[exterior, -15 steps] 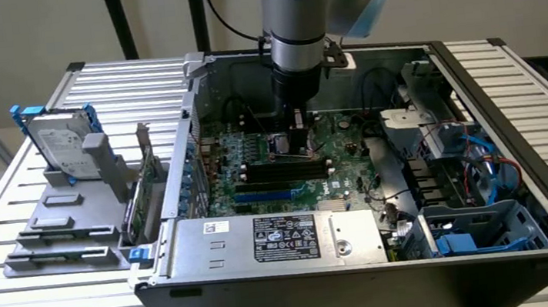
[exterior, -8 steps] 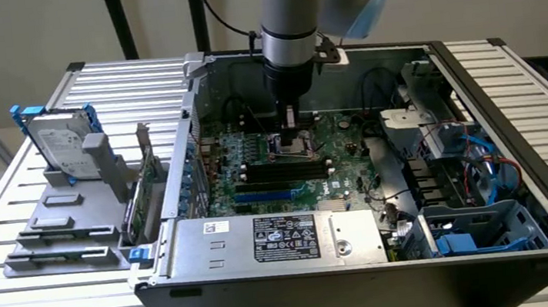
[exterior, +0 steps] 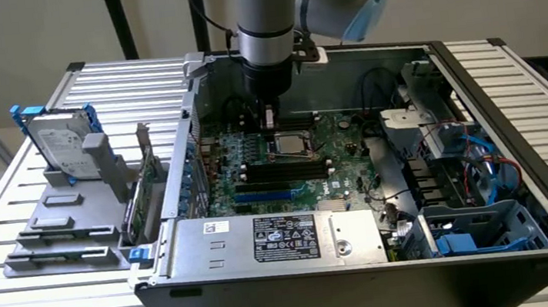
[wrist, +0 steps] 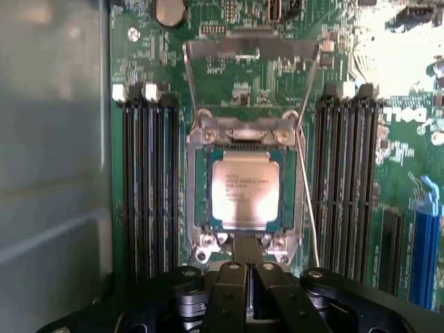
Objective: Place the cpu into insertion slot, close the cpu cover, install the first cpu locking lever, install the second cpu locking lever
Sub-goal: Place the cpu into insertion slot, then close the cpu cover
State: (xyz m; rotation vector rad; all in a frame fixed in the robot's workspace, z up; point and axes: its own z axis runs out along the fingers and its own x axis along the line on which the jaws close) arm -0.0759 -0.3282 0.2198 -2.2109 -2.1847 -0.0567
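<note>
**A:** So, what's sitting in that case [exterior: 373, 293]?

**B:** A green board [exterior: 342, 163] flat on its floor. There's a silver power supply [exterior: 274, 239] along the near wall. A blue drive cage [exterior: 479, 229] sits in the corner on the exterior view's right, with cables bunched above it.

**A:** And the cpu [wrist: 244, 189]?

**B:** It's seated in the slot [wrist: 191, 201], face up, pale and shiny. The cover [wrist: 250, 50] is open, tipped back on its hinge away from the slot.

**A:** What are the jaws doing?

**B:** They're closed together, low over the board, just beside the slot's edge opposite the hinge. They pinch nothing.

**A:** What is hard to make out?

**B:** From the exterior view the arm [exterior: 264, 15] comes straight down and covers part of the memory bank behind the slot. The print on the cpu is too faint to read.

**A:** Can you count things?

**B:** There's one cpu, one slot and one cover. I can pick out one thin lever [wrist: 310, 215], a wire rod running alongside the slot. The black memory slots [wrist: 149, 194] come in two banks, one on either side, but I can't count each bank surely.

**A:** Is anything outside the case?

**B:** There's a grey tray [exterior: 57, 240] on the bench [exterior: 23, 306]. One hard drive [exterior: 57, 151] stands upright in it, and one card [exterior: 148, 187] stands on edge at the end nearest the case.
</note>
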